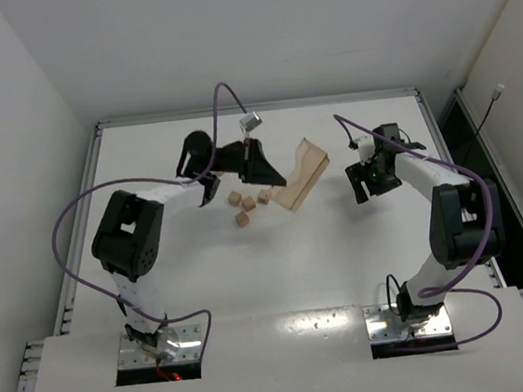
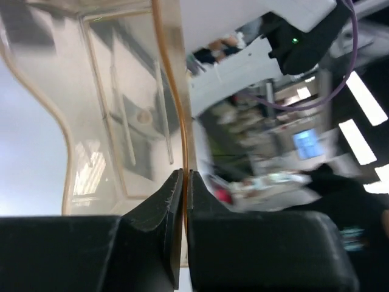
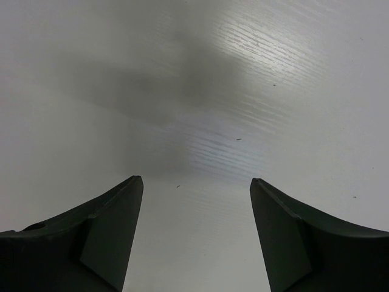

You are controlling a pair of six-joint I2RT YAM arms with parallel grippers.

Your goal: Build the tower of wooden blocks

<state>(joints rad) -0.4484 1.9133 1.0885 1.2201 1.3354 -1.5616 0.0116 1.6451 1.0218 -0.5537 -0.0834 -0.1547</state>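
Note:
Several small tan wood blocks [image 1: 242, 219] lie loose on the white table, apart from one another, just left of a tilted translucent tan box [image 1: 304, 175]. None of them rests on another, and no tower is in view. My left gripper [image 1: 272, 178] is shut on the box's thin wall. In the left wrist view its fingertips [image 2: 185, 174] pinch the amber edge, with the box [image 2: 121, 103] stretching away above them. My right gripper [image 1: 362, 189] hovers to the right of the box, open and empty. The right wrist view shows only bare table between its fingers [image 3: 196, 180].
The white table [image 1: 279, 269] is framed by a metal rail at the back and sides. Purple cables loop from both arms. The left arm reaches across the space behind the blocks.

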